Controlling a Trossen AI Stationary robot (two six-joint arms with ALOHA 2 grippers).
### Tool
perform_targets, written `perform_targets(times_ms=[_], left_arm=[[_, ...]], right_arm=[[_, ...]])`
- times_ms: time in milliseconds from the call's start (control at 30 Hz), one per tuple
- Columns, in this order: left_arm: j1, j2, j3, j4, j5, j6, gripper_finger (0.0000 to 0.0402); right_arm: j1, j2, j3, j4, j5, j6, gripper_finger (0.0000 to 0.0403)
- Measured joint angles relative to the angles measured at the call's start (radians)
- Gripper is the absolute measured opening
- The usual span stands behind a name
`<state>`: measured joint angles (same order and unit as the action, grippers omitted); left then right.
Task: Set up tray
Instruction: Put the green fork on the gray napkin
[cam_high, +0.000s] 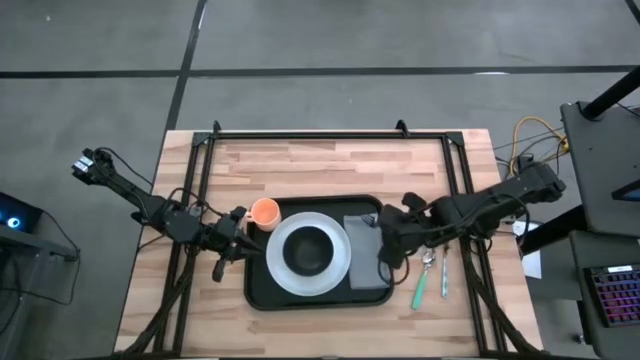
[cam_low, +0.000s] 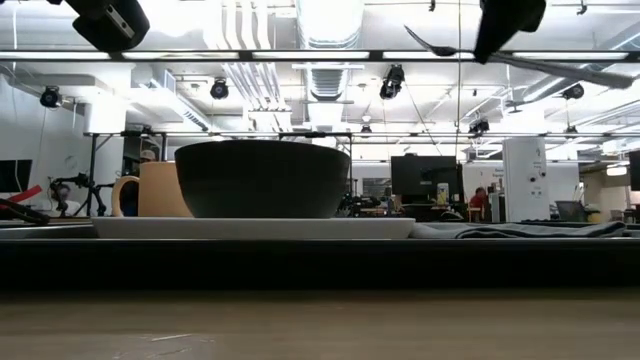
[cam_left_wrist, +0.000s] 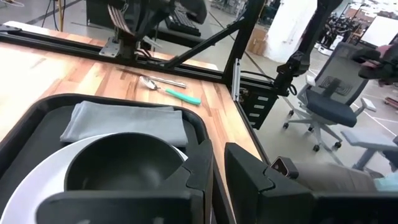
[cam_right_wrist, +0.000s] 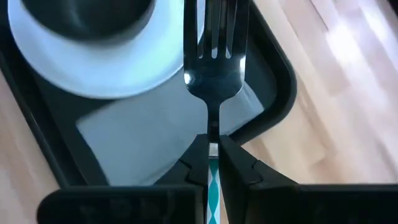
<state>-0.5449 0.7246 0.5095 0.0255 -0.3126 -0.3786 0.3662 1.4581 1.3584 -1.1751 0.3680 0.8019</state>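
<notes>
The black tray (cam_high: 258, 290) lies mid-table. On it are a white plate (cam_high: 282, 270) with a dark bowl (cam_high: 308, 250) and, at its right end, a grey napkin (cam_high: 362, 275). An orange cup (cam_high: 264, 212) stands at the tray's far left corner. My right gripper (cam_right_wrist: 212, 144) hovers above the napkin (cam_right_wrist: 143, 137), shut on a fork (cam_right_wrist: 214, 68) with a teal-patterned handle. In the low view the fork (cam_low: 440, 45) shows high up. My left gripper (cam_left_wrist: 217, 171) waits shut at the tray's left side, pointing across the bowl (cam_left_wrist: 121, 165). My right gripper pinches the fork at its neck (cam_right_wrist: 213, 127), where the metal meets the teal handle, between its two fingertips. The fingers slant down from the table's right and cross the fork, whose tines reach out past them. The fork is lifted clear above the napkin and tray.
A spoon (cam_high: 428, 260) and teal-handled cutlery (cam_high: 420, 290) lie on the wood right of the tray. A black frame (cam_high: 330, 135) runs along the table's far edge and sides. Bare wood lies between the tray and the far rail.
</notes>
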Motion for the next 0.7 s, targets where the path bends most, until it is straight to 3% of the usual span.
perform_targets(times_ms=[100, 267, 467, 700], left_arm=[[0.000, 0.000, 0.000, -0.001, 0.000, -0.002, 0.0023], [0.000, 0.000, 0.000, -0.002, 0.000, -0.002, 0.0023], [0.001, -0.003, 0.000, -0.004, -0.008, 0.014, 0.0023], [0.002, -0.020, 0.000, -0.004, -0.021, 0.049, 0.0023]], right_arm=[[-0.009, 0.037, 0.057, -0.034, -0.015, 0.139, 0.0011], [-0.036, 0.090, 0.105, -0.068, -0.153, 0.375, 0.0011], [-0.037, 0.162, 0.110, -0.040, -0.136, 0.675, 0.0011], [-0.088, 0.320, 0.139, -0.005, -0.137, 0.841, 0.0011]])
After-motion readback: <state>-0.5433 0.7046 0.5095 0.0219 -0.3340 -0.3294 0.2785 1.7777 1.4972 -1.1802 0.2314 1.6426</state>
